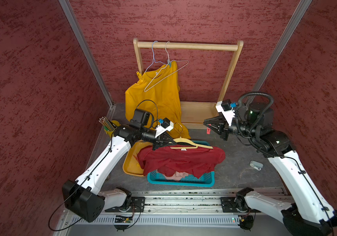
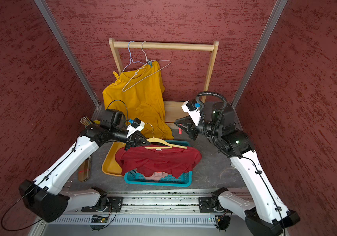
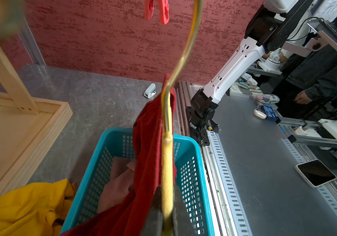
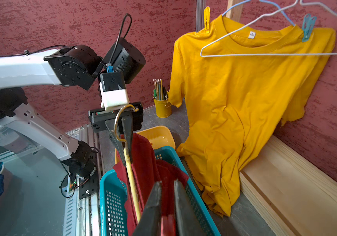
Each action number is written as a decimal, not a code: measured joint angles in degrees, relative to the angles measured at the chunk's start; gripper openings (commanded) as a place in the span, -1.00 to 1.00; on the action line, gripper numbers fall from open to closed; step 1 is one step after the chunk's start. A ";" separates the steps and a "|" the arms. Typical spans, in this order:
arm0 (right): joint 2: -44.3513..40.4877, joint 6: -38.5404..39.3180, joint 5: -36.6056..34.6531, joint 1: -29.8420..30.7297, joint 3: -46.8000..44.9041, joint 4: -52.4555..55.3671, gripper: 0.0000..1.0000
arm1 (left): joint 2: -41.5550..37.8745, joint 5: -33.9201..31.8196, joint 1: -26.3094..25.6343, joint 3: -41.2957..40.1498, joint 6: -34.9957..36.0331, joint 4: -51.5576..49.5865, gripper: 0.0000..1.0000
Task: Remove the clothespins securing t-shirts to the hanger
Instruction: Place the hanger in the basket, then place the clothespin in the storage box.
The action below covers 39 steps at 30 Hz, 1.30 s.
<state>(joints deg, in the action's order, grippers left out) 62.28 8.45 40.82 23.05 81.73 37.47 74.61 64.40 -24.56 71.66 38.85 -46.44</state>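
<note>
**Red-pink peg in the claw; two pegs on the mustard shirt**

The left gripper (image 1: 172, 142) is clenching the yellow flocked hanger (image 1: 204, 146) near its hook and holding it over the teal basket (image 1: 181, 180). The dark red t-shirt (image 1: 181, 159) is draping from that hanger across the basket. The pale pink t-shirt (image 1: 176, 175) is lying inside, beneath it. The right gripper (image 1: 206, 123) is pinching a red-pink clothespin (image 1: 208, 130), which is hanging above the table, apart from the hanger. The mustard t-shirt (image 1: 155, 96) is hanging from the wooden rack (image 1: 186, 46). A yellow clothespin (image 1: 139, 76) is gripping one of its shoulders and a light blue clothespin (image 1: 170, 64) the other.
</note>
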 measured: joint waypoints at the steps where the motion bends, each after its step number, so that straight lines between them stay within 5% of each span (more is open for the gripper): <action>1: -0.13 -0.87 -0.24 0.00 -1.27 -1.11 -1.00 | 1.55 -0.09 -0.85 -0.33 -0.63 0.83 -1.00; 7: -0.92 -5.60 -1.99 0.00 -7.15 -6.25 -0.96 | 9.20 -3.58 -3.72 -3.13 -4.90 5.03 -0.95; 11: -1.57 -9.38 -2.97 0.00 -10.34 -10.34 -0.93 | 10.67 -10.40 -3.76 -4.52 -8.26 7.80 -0.20; 16: -2.67 -16.59 -3.76 0.00 -17.25 -17.86 -0.90 | 10.36 -20.76 -3.80 -4.94 -11.13 10.34 0.26; 27: -2.91 -42.23 -9.84 0.31 -35.28 -38.86 -0.86 | -2.60 -40.35 -5.49 -7.80 -15.89 18.10 0.13; 33: -3.28 -52.72 -16.41 3.17 -41.51 -47.65 -0.85 | -8.68 -45.77 -15.91 -15.85 -21.81 33.03 0.16; 39: -2.10 -58.05 -19.43 6.25 -42.34 -52.98 -0.80 | -3.17 -49.94 -23.45 -16.76 -27.96 42.10 0.14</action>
<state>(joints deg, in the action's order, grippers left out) 60.18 -49.60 21.39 29.30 39.40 -15.51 71.44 14.46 -48.01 54.89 10.90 -4.34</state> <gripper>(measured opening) 0.144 0.578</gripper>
